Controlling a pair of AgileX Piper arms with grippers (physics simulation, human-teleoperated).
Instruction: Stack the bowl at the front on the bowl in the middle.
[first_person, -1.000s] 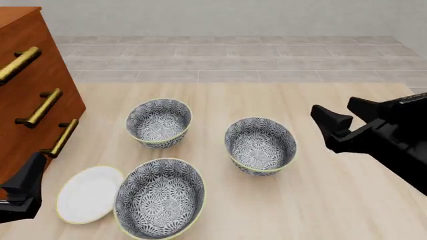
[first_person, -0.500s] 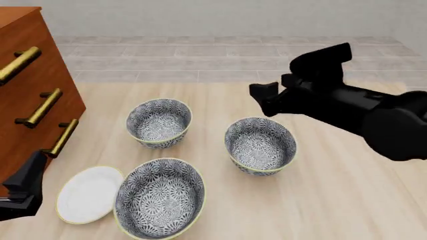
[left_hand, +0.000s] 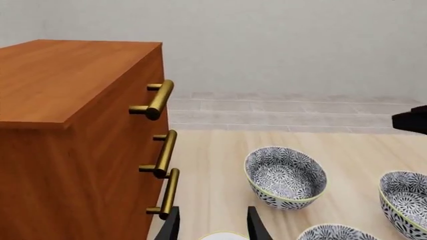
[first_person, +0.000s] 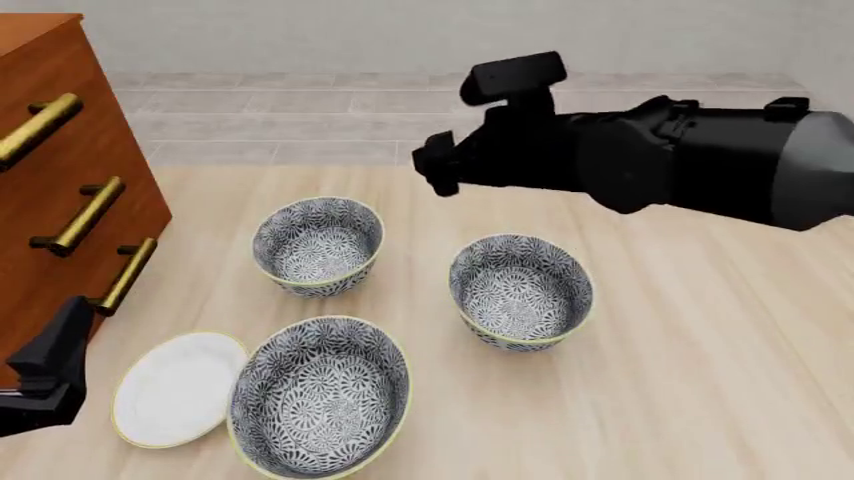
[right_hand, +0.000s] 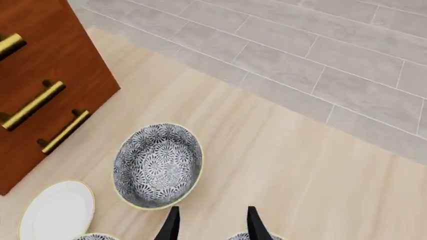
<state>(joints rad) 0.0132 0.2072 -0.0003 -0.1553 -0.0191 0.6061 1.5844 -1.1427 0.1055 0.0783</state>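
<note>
The bowl at the back (first_person: 318, 245) is small and deep, with a grey-and-white floral pattern inside and out and a pale yellow-green rim. It stands upright on the wooden table (first_person: 694, 380), towards the cabinet (first_person: 54, 200) side, apart from the bowl in the middle (first_person: 521, 290), its twin. The right gripper (right_hand: 211, 226) has its fingers parted with nothing between them and hangs in the air beyond the bowl, touching neither bowl. Its arm reaches in level from the right, across the table above the twin. The left gripper (left_hand: 212, 227), also parted and empty, sits low near the white plate (first_person: 174, 388).
</note>
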